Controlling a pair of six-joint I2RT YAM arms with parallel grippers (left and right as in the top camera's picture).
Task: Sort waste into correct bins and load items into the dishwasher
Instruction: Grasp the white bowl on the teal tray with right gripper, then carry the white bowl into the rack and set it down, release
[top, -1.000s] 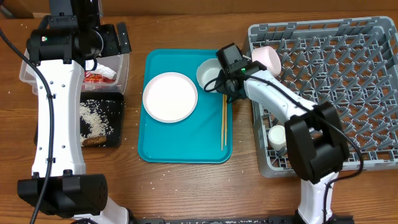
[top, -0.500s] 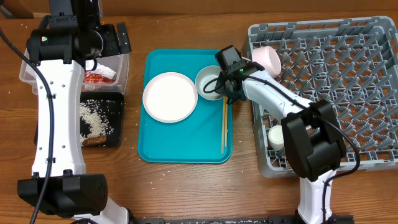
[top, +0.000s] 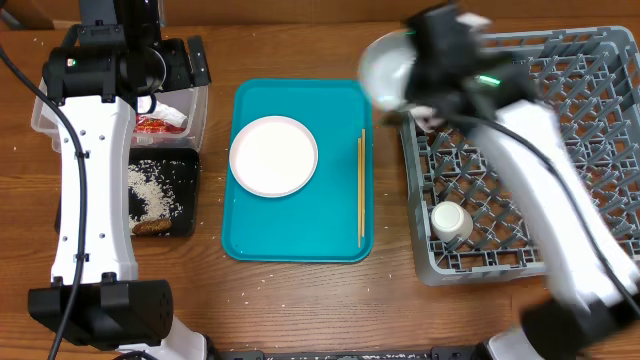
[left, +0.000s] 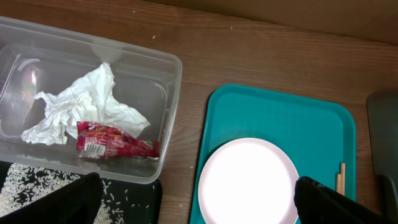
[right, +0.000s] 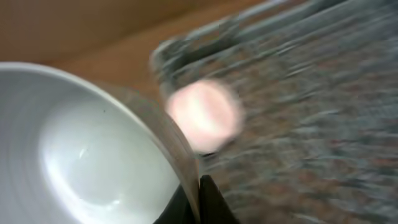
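the bowl (top: 386, 68) hangs blurred in the air, above the gap between the teal tray (top: 300, 225) and the 10 o'clock corner of the rack (top: 600, 100). the right gripper (top: 428, 72) is clenched on its rim at the bowl's 3 o'clock side, and the wrist view shows the wall pinched between the fingers with the hollow facing the camera. the bowl is round, so what counts is tilt, and it looks tipped rather than level. open pegs lie toward 3 and 4 o'clock, beyond a pink cup (right: 204, 115) just beside the bowl. the left gripper (left: 199, 202), spread and empty, sits well apart at 9 o'clock over the clear tub (left: 171, 93).
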